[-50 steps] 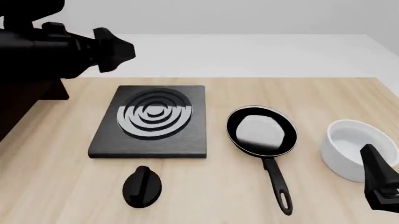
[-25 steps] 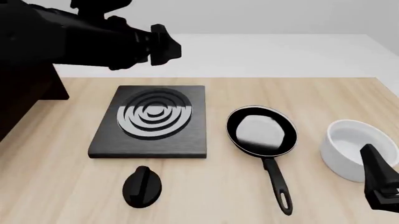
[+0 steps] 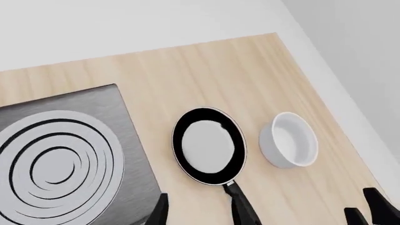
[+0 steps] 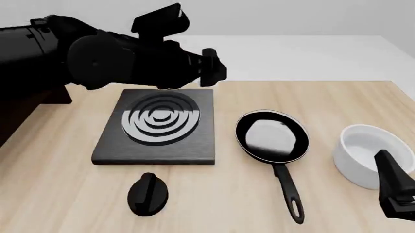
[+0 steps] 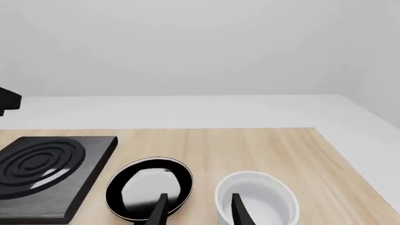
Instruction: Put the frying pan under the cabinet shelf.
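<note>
Pale wood tabletop (image 4: 337, 97) carries the frying pan (image 4: 271, 135) between the black stove plate (image 4: 157, 126) and the white bowl (image 4: 364, 153), handle toward the arms, while the left gripper (image 4: 214, 68) hovers above the stove's far edge and the right gripper (image 5: 196, 211) beside the bowl, both spread open.

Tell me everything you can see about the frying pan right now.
The frying pan is small, round and glossy black with a thin silvery rim, its inside reflecting pale light. It looks empty. A long slim black handle with a loop end points toward the arms' side of the table. The pan lies flat on the wooden table, between the stove plate and the white bowl, touching neither. No gripper holds it.
</note>
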